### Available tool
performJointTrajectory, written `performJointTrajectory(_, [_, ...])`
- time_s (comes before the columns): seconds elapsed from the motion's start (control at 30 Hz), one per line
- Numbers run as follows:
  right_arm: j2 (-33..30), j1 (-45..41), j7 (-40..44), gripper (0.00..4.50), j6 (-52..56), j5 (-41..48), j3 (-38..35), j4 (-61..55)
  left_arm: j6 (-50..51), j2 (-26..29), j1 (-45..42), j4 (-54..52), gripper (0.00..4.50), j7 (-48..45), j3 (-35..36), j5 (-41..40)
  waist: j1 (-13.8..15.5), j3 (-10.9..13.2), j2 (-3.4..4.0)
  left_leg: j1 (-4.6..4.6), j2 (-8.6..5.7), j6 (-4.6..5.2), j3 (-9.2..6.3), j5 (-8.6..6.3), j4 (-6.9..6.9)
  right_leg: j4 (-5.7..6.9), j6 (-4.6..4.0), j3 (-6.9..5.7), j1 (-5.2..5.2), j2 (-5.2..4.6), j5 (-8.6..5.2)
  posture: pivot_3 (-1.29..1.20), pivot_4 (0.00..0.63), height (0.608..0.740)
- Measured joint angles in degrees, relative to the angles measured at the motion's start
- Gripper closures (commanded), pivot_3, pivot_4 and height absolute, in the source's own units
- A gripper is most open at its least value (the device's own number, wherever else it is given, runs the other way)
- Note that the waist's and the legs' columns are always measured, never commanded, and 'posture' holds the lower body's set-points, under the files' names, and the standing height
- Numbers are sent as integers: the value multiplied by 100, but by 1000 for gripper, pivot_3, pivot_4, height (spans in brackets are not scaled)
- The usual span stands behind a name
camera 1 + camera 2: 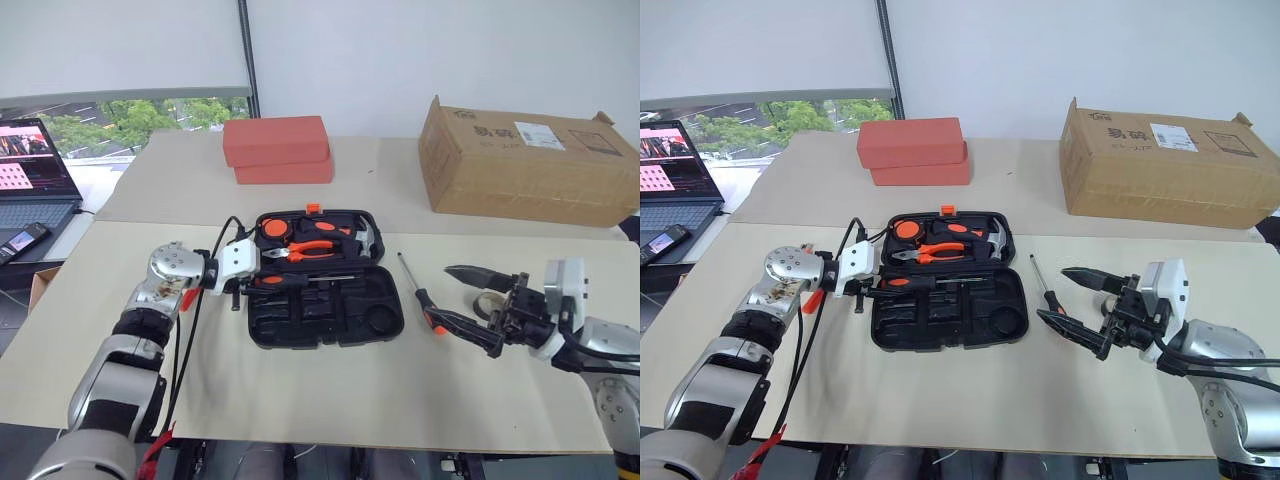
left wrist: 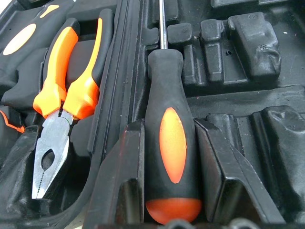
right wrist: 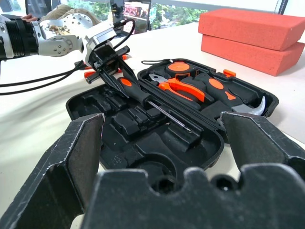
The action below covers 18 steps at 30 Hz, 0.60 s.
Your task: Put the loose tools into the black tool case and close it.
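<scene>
A: Surroundings first. What sits around the claws?

B: Beyond both, at the far side of the counter (image 1: 330, 400): two red-orange boxes (image 1: 277, 148) stacked, one cardboard box (image 1: 524, 162). A laptop (image 1: 35, 170) and a phone (image 1: 22, 240) lie out past the left claw (image 1: 244, 279). A small tape roll (image 1: 489, 305) sits just behind the right claw (image 1: 463, 296), partly hidden by it.

A: Count the task things.

B: One black tool case (image 1: 318, 278), lying open between the two claws. Two screwdrivers: one screwdriver in the case (image 3: 143, 99), one loose screwdriver (image 1: 418, 293) on the counter between the case and the right claw. In the lid half, beside the left claw: pliers (image 2: 66, 95), a hammer and a tape measure, one of each. Utility knife and pen-like tool: cannot make them out.

A: Left claw?

B: At the case's left edge, fingers (image 2: 121, 186) partly spread, one on each side of the handle of the screwdriver in the case, touching it. The shaft lies along a recess in the nearer half.

A: Right claw?

B: Spread wide, holding nothing, hovering just beside the loose screwdriver's handle.
</scene>
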Motion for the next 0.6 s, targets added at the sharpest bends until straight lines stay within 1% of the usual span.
performJointTrajectory(0.03, [-5, -2, 4, 0, 0, 0, 0, 1, -24, -2, -43, 3, 1723, 77, 37, 16, 3, 0, 0, 2, 0, 0, -2, 0, 3, 2, 0, -1, 3, 0, 0, 0, 150, 711])
performJointTrajectory(0.13, [-26, -4, 15, 0, 0, -6, 1, 2, -6, 8, -56, 37, 593, 214, 126, 23, -6, 0, 0, 0, 1, 1, -3, 0, 2, 2, 3, 0, 0, 0, -2, 0, 150, 711])
performJointTrajectory(0.23, [-32, -13, 19, 0, 0, -21, 9, 10, 180, 7, -53, -213, 593, 111, 258, -190, -24, 0, -1, -7, 1, 0, -3, 1, 1, 2, 0, 0, -8, 2, 0, 0, 150, 711])
performJointTrajectory(0.33, [-32, -74, 23, 0, 0, -55, 35, 21, 652, -11, -49, -773, 593, 42, 474, -557, -18, 0, -1, -6, 0, -3, -1, 3, 2, 1, 2, 1, -5, 2, -2, 0, 150, 711])
performJointTrajectory(0.43, [-31, -93, 29, 0, 0, -110, 82, 49, 1150, -113, -15, -1329, 1303, 55, 580, -832, -11, 0, 0, -4, -2, -19, -1, 12, 2, 0, 4, 1, -1, 2, -3, 0, 150, 711])
performJointTrajectory(0.5, [-31, -131, 27, 0, 0, -125, 164, 68, 1311, -246, 76, -1536, 2089, 112, 564, -870, -8, 0, 0, 0, -2, -23, -1, 14, 2, 1, 5, 2, 2, 1, -3, 0, 150, 711])
performJointTrajectory(0.53, [-31, -139, 27, 0, 0, -144, 192, 70, 1332, -318, 141, -1560, 2407, 159, 516, -850, -9, 0, 0, 0, -2, -22, -1, 14, 2, 1, 6, 2, 2, 2, -4, 0, 150, 711])
performJointTrajectory(0.57, [-31, -143, 27, 0, 0, -167, 208, 76, 1349, -410, 217, -1557, 2863, 220, 498, -831, -9, 0, 0, 0, -2, -20, -2, 13, 2, 1, 6, 2, 2, 2, -4, 0, 150, 711])
performJointTrajectory(0.6, [-31, -147, 26, 0, 0, -201, 215, 99, 1355, -529, 287, -1543, 3229, 269, 481, -823, -9, 0, -1, -2, -2, -20, -2, 13, 2, 1, 5, 2, 1, 2, -3, 0, 150, 711])
